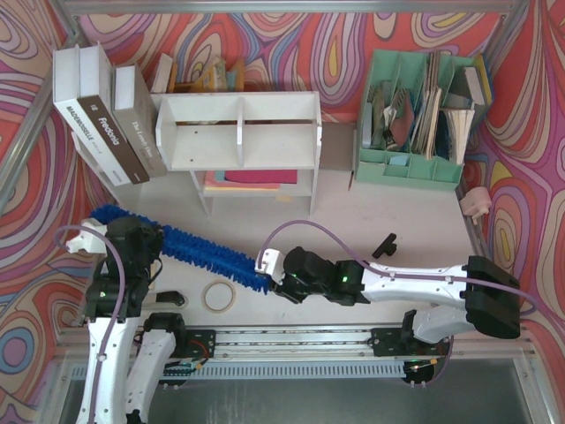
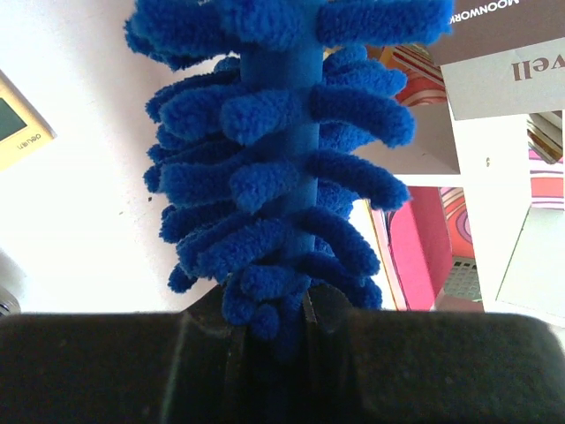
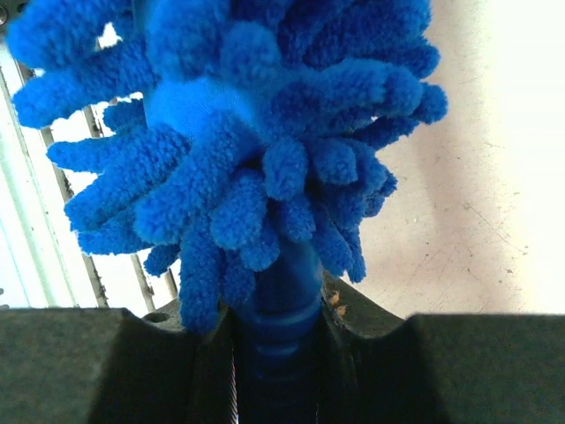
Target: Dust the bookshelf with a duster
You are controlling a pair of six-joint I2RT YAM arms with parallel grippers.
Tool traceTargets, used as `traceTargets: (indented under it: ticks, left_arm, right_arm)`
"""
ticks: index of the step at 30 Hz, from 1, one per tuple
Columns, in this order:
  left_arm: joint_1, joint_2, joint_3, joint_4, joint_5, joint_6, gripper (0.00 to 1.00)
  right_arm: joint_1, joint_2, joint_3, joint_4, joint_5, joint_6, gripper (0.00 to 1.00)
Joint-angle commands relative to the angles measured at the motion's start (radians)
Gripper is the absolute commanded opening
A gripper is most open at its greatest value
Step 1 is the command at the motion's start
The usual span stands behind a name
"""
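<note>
The bright blue fluffy duster is held slantwise above the table in front of the white bookshelf, running from far left down to near centre. My left gripper is shut on its shaggy part near the left end; in the left wrist view the bristles and blue spine of the duster rise from between the jaws of the gripper. My right gripper is shut on the other end. The right wrist view shows the ribbed blue handle clamped between the jaws, under the fluffy duster.
Books lean against the shelf's left side. Pink folders lie on its lower shelf. A mint-green file organizer stands at the back right. A tape roll lies near the front, a small black object right of centre.
</note>
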Motion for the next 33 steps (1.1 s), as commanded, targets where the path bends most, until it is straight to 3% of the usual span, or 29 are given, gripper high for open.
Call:
traceTargets:
  ticks: [1,2,5,11,14,22,26,33]
  left_arm:
    - [0.006,-0.008,0.008,0.001,0.004,-0.013,0.08]
    - [0.006,-0.011,0.008,-0.003,0.001,-0.015,0.15]
    - [0.006,-0.021,0.010,-0.019,-0.014,-0.012,0.29]
    - [0.006,-0.038,0.053,-0.101,-0.064,0.010,0.78]
    - [0.006,-0.043,0.115,-0.166,-0.124,0.046,0.97]
    - [0.006,-0.085,0.344,-0.322,-0.347,0.179,0.98]
    - [0.006,-0.156,0.378,-0.327,-0.474,0.239,0.98]
    - [0.006,-0.183,0.326,-0.299,-0.436,0.315,0.98]
  right_arm:
    - [-0.006,-0.003,-0.002,0.036,0.032,0.034,0.06]
    - [-0.007,-0.005,-0.001,0.037,0.036,0.036,0.01]
    - [-0.006,-0.028,-0.005,0.051,0.056,0.045,0.00]
    - [-0.006,-0.104,-0.020,0.051,0.112,0.048,0.00]
    - [-0.006,-0.143,-0.015,0.021,0.127,0.042,0.00]
    - [-0.006,-0.272,0.005,-0.104,0.156,0.066,0.00]
    - [-0.007,-0.342,0.017,-0.129,0.210,0.108,0.00]
    - [-0.006,-0.327,0.113,-0.135,0.304,0.187,0.00]
